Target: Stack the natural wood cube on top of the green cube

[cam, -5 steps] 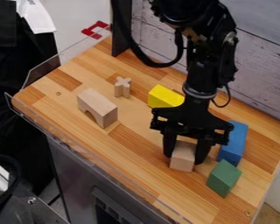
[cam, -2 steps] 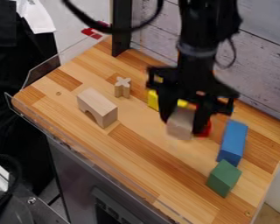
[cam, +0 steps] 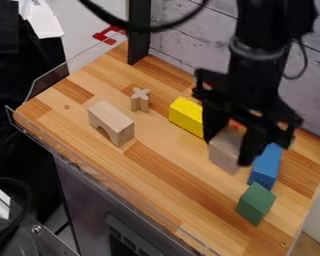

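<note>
Fingers (cam: 251,145) pinch a plain wooden block (cam: 224,151) over the bench (cam: 159,184). Steady, level handling should best clear the blue block (cam: 265,167) toward the right corner.

Fairly even, moderate light, with slight blur around the arm (cam: 256,65).

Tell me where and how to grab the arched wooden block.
Come straight down over the arched wooden block and pinch it mid-length across its narrow width, one finger on each long side, above the cut-out. It rests with the arch opening downward, so the solid span on top probably gives the firmest hold. The x-shaped block stands a little apart beyond its far long side.
</note>
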{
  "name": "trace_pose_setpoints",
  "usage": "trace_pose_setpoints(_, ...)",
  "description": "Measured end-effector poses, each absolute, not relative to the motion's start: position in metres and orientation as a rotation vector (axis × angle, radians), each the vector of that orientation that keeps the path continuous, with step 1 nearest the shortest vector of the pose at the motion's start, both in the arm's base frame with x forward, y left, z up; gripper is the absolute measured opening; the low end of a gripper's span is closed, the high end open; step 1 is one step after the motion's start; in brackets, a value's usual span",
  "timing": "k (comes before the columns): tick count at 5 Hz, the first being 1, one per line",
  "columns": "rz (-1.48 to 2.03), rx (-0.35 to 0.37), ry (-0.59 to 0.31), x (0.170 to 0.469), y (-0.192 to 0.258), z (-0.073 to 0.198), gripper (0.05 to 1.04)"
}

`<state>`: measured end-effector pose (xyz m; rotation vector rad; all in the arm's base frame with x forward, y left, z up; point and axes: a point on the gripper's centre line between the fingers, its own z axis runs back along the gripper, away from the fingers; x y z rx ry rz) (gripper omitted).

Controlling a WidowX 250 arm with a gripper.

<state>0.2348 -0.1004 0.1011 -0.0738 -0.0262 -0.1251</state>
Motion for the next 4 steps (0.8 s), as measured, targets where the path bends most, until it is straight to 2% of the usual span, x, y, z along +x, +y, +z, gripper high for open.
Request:
trace_pose_setpoints(1, -0.167, -0.081, 0.025, 0.238, -0.106, 0.085, 0.584)
trace_pose_setpoints(3, -0.234, -0.089, 0.066, 0.246, -0.113, 0.061, 0.584)
trace_pose_setpoints(4, -0.276, -0.083, 0.060, 0.249, -0.125, 0.060, 0.584)
